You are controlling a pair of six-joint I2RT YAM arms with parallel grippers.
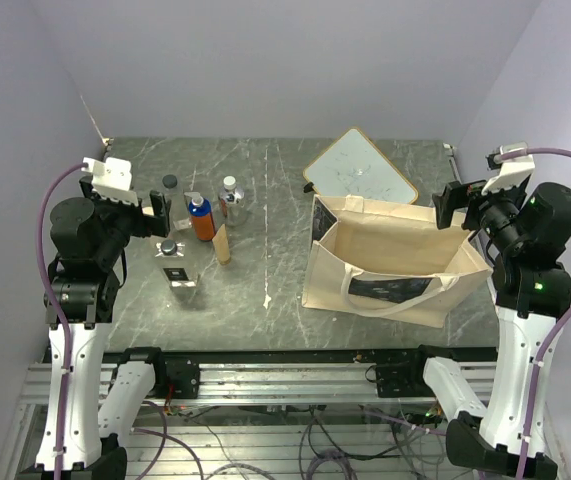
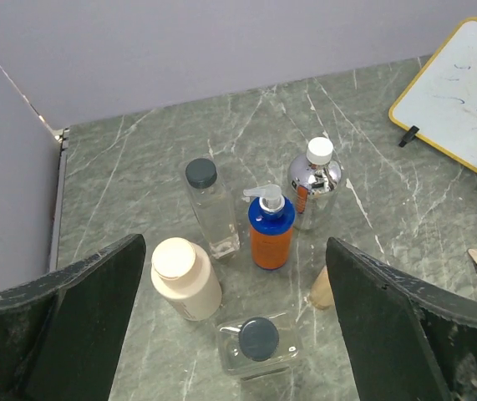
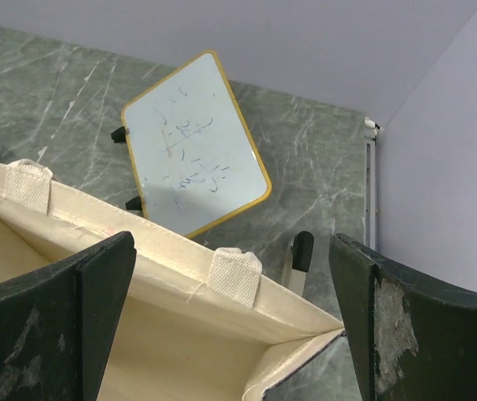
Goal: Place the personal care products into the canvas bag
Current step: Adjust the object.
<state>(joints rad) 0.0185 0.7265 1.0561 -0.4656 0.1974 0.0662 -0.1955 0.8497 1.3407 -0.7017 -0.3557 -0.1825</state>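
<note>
Spread wide and empty: left hand point(image 1: 155, 212), right hand point(image 1: 450, 205). The orange bottle point(image 2: 270, 242), centre frame, is judged rigid and slick; grip mid-body.

**Top external.** Fixed, high behind the near edge of the table point(image 1: 265, 260). It looks down and forward over the whole surface from far off.

**Left wrist.** Mounted above the left claw point(image 2: 234, 244), angled down and forward. It sits close over the personal care products point(image 2: 270, 242), with the white board point(image 2: 464, 92) at its right edge.

**Right wrist.** Mounted above the right claw point(image 3: 231, 241), close over the rim of the canvas bag point(image 3: 171, 259). It faces the far right corner.

**Overlap.** All three views show the board. The top view shares the products with the left wrist view and the bag with the right.
</note>
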